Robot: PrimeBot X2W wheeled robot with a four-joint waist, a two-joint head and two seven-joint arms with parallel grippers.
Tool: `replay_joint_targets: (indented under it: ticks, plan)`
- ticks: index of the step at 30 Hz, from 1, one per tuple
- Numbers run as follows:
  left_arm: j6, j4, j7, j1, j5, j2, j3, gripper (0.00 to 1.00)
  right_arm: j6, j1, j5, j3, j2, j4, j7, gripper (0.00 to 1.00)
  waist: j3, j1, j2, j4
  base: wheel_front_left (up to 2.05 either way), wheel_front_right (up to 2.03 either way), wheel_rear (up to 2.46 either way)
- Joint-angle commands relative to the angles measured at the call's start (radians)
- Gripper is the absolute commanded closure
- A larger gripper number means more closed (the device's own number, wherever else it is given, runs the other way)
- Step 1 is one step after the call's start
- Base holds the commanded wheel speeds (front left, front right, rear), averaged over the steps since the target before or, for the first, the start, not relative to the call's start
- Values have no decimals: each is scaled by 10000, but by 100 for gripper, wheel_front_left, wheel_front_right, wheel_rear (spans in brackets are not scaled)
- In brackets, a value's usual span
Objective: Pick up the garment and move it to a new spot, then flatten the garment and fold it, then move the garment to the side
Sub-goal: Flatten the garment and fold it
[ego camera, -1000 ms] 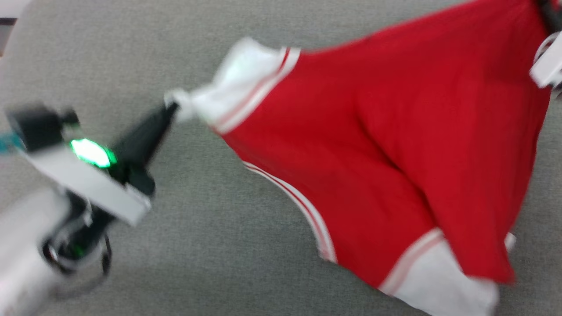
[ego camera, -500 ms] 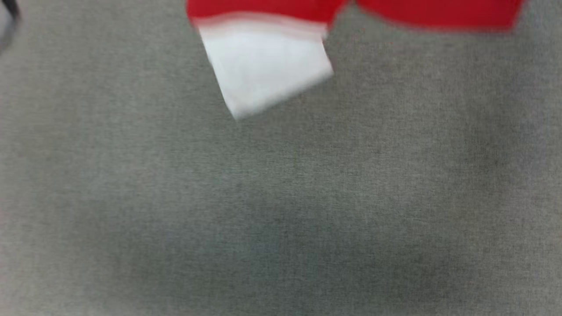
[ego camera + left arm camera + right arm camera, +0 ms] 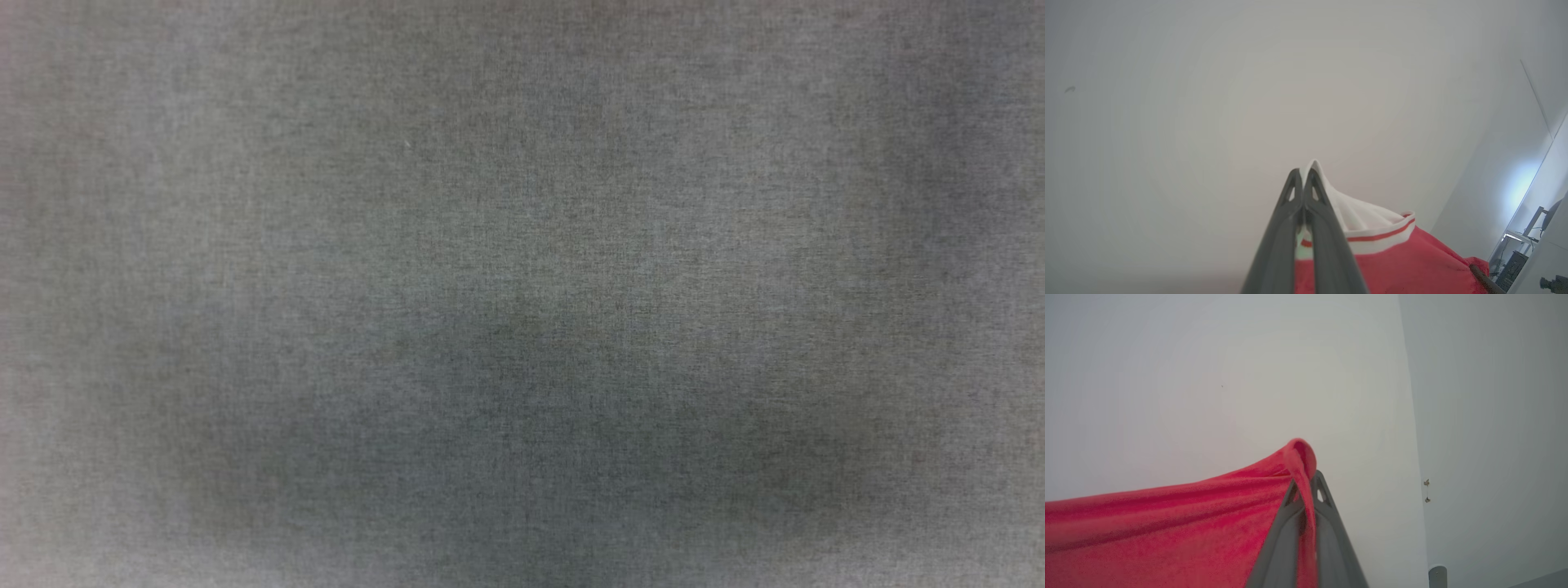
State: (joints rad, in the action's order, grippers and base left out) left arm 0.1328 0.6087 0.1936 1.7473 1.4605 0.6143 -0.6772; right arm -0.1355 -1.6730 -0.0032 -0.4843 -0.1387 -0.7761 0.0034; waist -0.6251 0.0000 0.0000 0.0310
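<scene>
The left gripper (image 3: 1303, 174), jaws pressed together, pinches the white sleeve end (image 3: 1359, 216) of the red cloth basketball T-shirt (image 3: 1404, 265); the right gripper (image 3: 1306, 479), likewise closed, clamps a bunched fold of its plain red cloth. The shirt stretches between them, apparently raised off the grey woven surface (image 3: 522, 294). The carry should go best with both arms level and evenly spaced, the cloth taut

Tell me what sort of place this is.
Probably an indoor lab or test room: grey fabric-covered work surface, plain white walls, and what looks like a desk with equipment far off.
</scene>
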Motion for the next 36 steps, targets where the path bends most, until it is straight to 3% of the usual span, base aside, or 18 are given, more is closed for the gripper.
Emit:
replay_joint_targets:
  ticks: [1, 11, 19, 29, 36]
  plan:
    - [-44, -212, 84, -497, 258, 205, 27, 100, 85, 377, 96, 65, -172, -111, -118, 100, -119, 0, 0, -16, 0, 0, 0]
    - [-38, -3002, 340, -4034, 1378, 1008, 8, 100, 59, 2932, 1936, 2032, -687, 440, 337, 100, 162, 0, 0, 99, 0, 0, 0]
    - [-38, -5583, 620, -7431, 1302, 1401, 8, 100, 55, 7049, 4116, 3478, -1377, 3590, 1970, 100, 1004, 0, 0, 227, 0, 0, 0]
    - [-33, -7622, 700, -11442, 553, 1646, 317, 100, 53, 11817, 4879, 2692, -1064, 7881, 3934, 100, 2007, 0, 0, 150, 0, 0, 0]
    - [-33, -8835, 702, -13831, 275, 1725, 1102, 100, 53, 13915, 5099, 2262, -618, 9603, 4910, 100, 2660, 0, 0, 32, 0, 0, 0]
